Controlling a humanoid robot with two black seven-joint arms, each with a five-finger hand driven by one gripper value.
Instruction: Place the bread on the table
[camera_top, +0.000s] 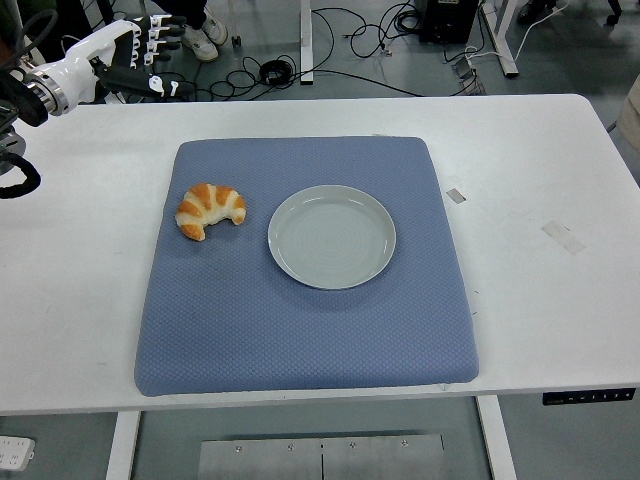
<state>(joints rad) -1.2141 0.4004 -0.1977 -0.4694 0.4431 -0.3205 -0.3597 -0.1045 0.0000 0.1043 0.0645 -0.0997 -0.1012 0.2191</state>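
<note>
A golden croissant (210, 210) lies on the blue mat (300, 320), just left of an empty pale grey plate (332, 237). My left hand (140, 55) is raised at the picture's top left, well away from the croissant, with its fingers spread and holding nothing. The right arm is out of view.
The white table (540, 180) has two small tape marks, one (456, 195) right of the mat and one (565, 237) farther right. Cables and table legs show on the floor beyond the far edge.
</note>
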